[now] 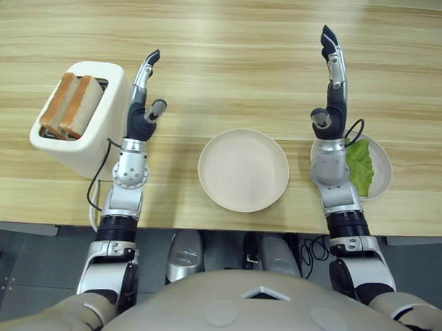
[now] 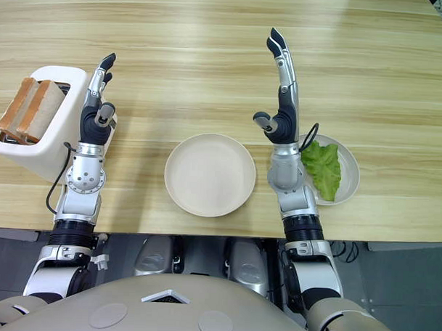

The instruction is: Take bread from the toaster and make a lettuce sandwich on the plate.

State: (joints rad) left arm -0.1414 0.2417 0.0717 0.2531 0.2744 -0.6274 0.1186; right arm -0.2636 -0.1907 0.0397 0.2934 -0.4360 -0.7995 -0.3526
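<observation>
Nearest the table edge is the plate [image 1: 242,170], pretty much dead center between the two arms. Just to its right there's a smaller dish [image 1: 383,170] with the lettuce [image 1: 360,163] lying in it. The right hand [image 1: 332,89] is at that dish's left side, fingers stretched out straight, gripping nothing. Same deal with the left hand [image 1: 143,97]: fingers out, nothing in it, just beside the toaster [image 1: 98,143]. Two bread slices [image 1: 70,106] poke up from the toaster's slots. Wooden table [image 1: 232,50] runs on behind.
</observation>
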